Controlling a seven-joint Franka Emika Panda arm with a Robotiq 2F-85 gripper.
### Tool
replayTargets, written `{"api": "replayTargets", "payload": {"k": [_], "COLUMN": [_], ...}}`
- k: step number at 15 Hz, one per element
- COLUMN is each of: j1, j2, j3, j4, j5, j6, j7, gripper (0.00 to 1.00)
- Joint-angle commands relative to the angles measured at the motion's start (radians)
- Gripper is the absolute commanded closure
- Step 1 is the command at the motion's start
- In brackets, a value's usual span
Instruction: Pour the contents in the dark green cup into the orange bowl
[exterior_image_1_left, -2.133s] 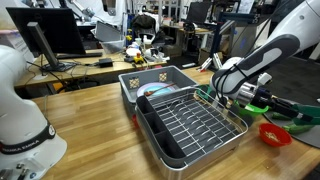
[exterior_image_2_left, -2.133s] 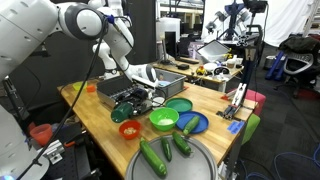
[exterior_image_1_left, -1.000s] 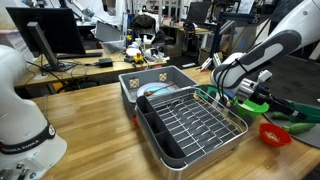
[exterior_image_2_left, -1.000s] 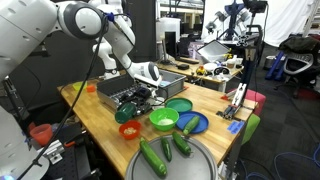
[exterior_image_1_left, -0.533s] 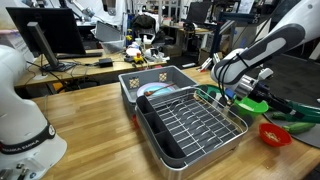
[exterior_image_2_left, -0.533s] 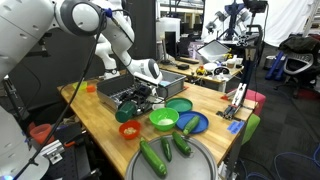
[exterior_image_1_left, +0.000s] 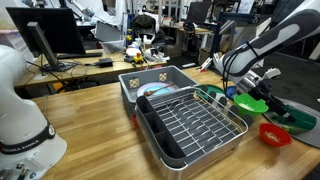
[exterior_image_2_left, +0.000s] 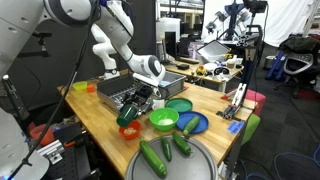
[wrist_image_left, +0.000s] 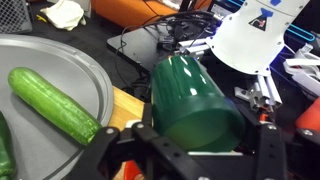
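While hanging over the wooden table (exterior_image_2_left: 88, 108), holds the dark green cup (wrist_image_left: 195, 100) in the gripper (wrist_image_left: 190, 150), jaws clamped on opposite sides of the cup's wall. Shows, in the wrist view, as tipped onto its side, rounded wall toward the camera, black fingers (wrist_image_left: 268, 150) pressed at either flank. Cannot tell from any view what lies inside.

In an exterior view, sits tilted and close above the orange bowl (exterior_image_2_left: 129, 130); cannot tell whether touching or just clear of the rim. Below, near the table's front edge: the orange bowl upright, with the bright green bowl (exterior_image_2_left: 164, 120) near it. Next along, just beside that one, the blue dish (exterior_image_2_left: 193, 124), and behind those two a round teal dish (exterior_image_2_left: 179, 104).

Nearer the camera, three cucumbers (exterior_image_2_left: 155, 158) lying on a round grey tray (exterior_image_2_left: 203, 165); two cucumbers and part of the tray also visible at the left of the wrist view.

Beside the gripper, a wire dish rack (exterior_image_1_left: 195, 122) with a grey bin (exterior_image_1_left: 150, 78) just beyond it, both standing on the table.
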Motion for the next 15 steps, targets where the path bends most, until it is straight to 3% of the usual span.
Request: {"api": "replayTargets", "payload": {"k": [1,7,15], "j1": [-0.038,-0.049,-0.098], "j2": [-0.108,-0.243,-0.474], "j3": [0.008,-0.003,-0.041], "j4": [-0.121,-0.282,-0.528], "j5": [0.06,0.127,0.251], "j6": [0.126,0.272,0.639], "j7": [0.018,0.011,-0.025], "gripper": [0.47,0.47,0.47]}}
